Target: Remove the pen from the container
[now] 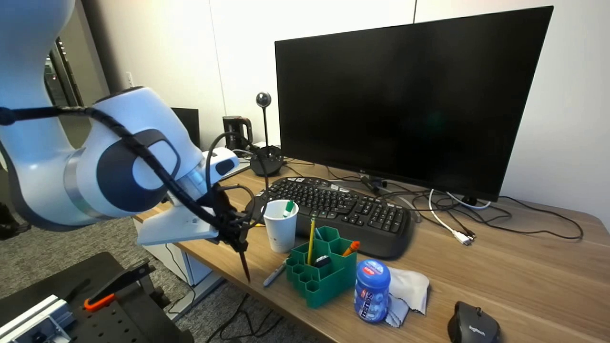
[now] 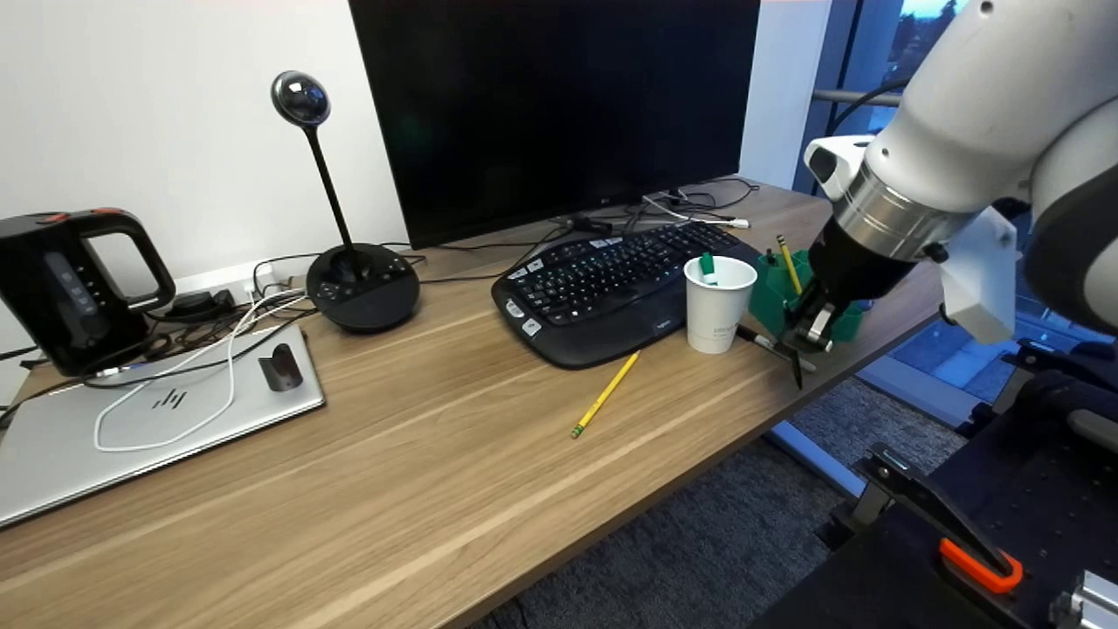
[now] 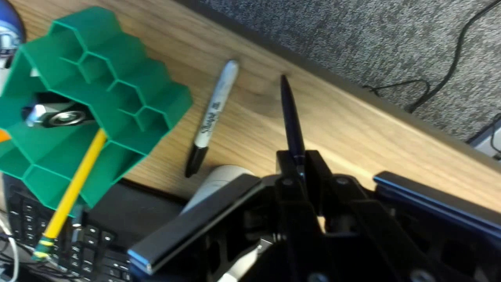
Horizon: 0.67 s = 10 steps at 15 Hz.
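Observation:
The dark, thin pen (image 1: 245, 267) is held between the fingertips of my gripper (image 1: 241, 245) and points down, slightly tilted. It also shows in an exterior view (image 2: 797, 370) and in the wrist view (image 3: 292, 117). Its tip is low over the desk near the front edge; I cannot tell if it touches. Its upper end is hidden by the fingers. The green container (image 1: 329, 286) stands upright on the desk, apart from the gripper and pen. It fills the left of the wrist view (image 3: 127, 47) and is partly hidden behind the gripper in an exterior view (image 2: 767, 297).
A white cup (image 1: 280, 233) with a green marker stands near the container. A grey marker (image 3: 213, 113) lies between container and gripper. A yellow pencil (image 3: 80, 176) leans in the container. A blue bottle (image 1: 371, 290), keyboard (image 1: 343, 209) and another pencil (image 2: 604, 395) are on the desk (image 2: 419, 472).

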Tool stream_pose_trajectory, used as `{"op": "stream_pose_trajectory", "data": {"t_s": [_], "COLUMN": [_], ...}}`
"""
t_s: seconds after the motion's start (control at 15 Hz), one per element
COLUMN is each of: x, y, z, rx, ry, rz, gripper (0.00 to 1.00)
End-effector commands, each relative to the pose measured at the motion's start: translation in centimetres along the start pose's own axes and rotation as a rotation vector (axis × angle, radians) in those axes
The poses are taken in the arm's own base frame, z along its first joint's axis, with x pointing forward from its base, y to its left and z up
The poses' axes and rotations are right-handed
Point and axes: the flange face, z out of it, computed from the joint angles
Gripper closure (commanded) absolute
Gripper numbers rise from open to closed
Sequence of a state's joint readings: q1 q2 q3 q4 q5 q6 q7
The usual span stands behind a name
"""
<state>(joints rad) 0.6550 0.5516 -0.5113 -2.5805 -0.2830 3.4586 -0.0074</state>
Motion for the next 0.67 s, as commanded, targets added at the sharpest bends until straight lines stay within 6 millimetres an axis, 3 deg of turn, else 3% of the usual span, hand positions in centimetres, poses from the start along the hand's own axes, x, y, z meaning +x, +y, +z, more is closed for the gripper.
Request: {"op": "stream_pose_trajectory", "data": {"t_s": [0.0,0.2,0.6], "x": [-0.9,-0.4,-0.2], "y": [-3.4,-4.2,-3.3], "z": [-0.6,-0.5,1.6], "rx": [0.043,0.029,-0.039], "ry": [0.089,0.13,0.139], "rz": [-0.087,-0.15,-0.263], "gripper": [0.97,0.97,0.97]}}
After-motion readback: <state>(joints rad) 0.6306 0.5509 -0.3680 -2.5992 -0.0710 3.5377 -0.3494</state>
